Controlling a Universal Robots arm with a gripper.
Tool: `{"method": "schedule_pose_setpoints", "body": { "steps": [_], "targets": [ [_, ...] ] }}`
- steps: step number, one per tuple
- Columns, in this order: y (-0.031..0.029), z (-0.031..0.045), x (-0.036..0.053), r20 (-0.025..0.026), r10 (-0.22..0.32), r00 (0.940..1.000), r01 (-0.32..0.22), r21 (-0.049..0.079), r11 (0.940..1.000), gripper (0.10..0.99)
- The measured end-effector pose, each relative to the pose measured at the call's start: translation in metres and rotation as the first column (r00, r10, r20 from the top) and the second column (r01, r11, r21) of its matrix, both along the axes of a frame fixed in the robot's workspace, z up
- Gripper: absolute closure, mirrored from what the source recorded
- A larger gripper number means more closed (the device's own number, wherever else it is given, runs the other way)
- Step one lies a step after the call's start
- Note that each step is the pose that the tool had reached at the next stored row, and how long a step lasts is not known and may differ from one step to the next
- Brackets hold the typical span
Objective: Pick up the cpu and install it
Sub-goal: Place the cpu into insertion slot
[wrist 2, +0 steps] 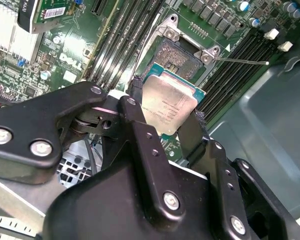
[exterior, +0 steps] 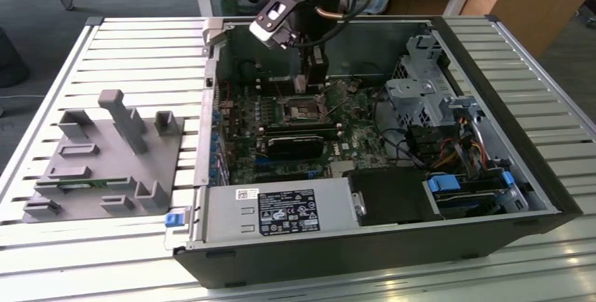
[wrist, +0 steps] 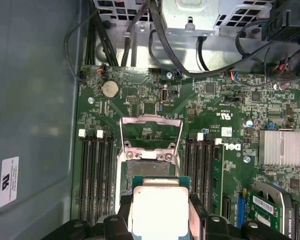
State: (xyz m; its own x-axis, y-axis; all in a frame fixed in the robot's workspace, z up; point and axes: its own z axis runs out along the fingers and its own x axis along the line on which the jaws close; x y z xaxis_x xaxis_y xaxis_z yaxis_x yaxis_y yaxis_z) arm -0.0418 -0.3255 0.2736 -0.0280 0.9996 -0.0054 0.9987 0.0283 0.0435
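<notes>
Gripper [wrist 2: 165, 117]: jaws were closed on the cpu [wrist: 157, 210], pinching two opposite edges.
Cpu: sat near the motherboard's [wrist: 210, 115] open socket [wrist: 147, 167].

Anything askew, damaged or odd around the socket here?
Nothing stands out. The gripper holds the cpu by two opposite edges, close to the socket, whose frame is open. The cpu is not yet seated.

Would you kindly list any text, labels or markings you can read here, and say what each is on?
Power supply label: print too small to read.
The cpu lid: faint engraving, unreadable.
White sticker on case wall: illegible.
Motherboard: tiny white component markings, unreadable.
</notes>
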Motion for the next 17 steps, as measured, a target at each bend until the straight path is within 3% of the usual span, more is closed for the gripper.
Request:
{"method": "schedule_pose_setpoints", "body": {
  "steps": [17],
  "targets": [
    [0.0011,-0.0123,-0.0001,-0.0001,-0.001,1.0000,0.001,-0.004,1.0000,0.553]
  ]
}}
